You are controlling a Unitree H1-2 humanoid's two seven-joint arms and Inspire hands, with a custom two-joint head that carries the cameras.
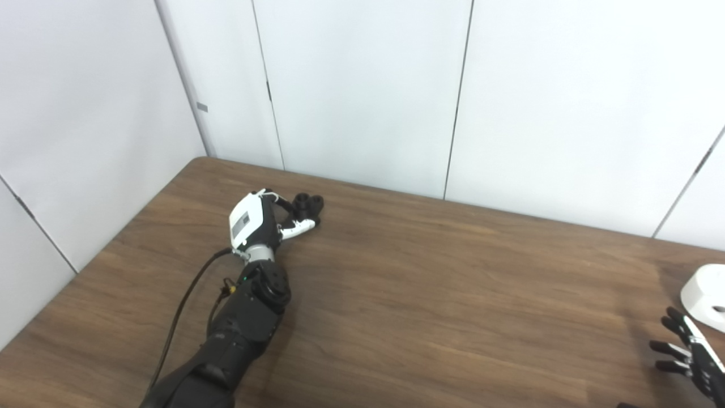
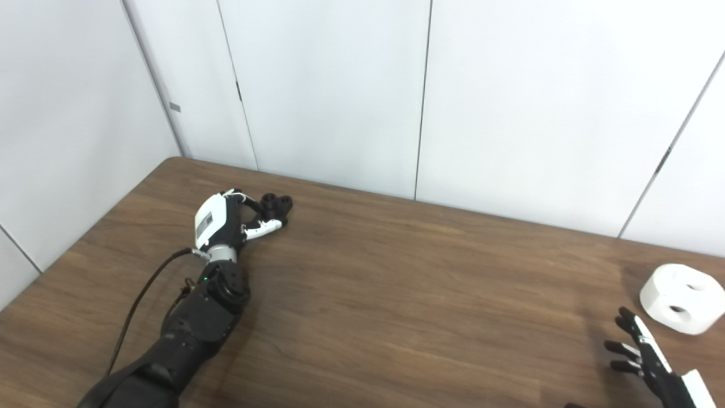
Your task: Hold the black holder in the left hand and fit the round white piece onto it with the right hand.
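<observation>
The black holder (image 2: 276,205) sits on the wooden table (image 2: 396,294) near the far left corner, its posts pointing upward. The left hand (image 2: 226,218) lies against it with fingers curled about its near side; a firm grip cannot be confirmed. The round white piece (image 2: 681,298) rests flat at the right edge, holes facing up. The right hand (image 2: 645,354) hovers near it, fingers spread, holding nothing.

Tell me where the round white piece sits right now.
The round white piece lies on the table at its far right, just beyond the open right hand, far from the black holder.
</observation>
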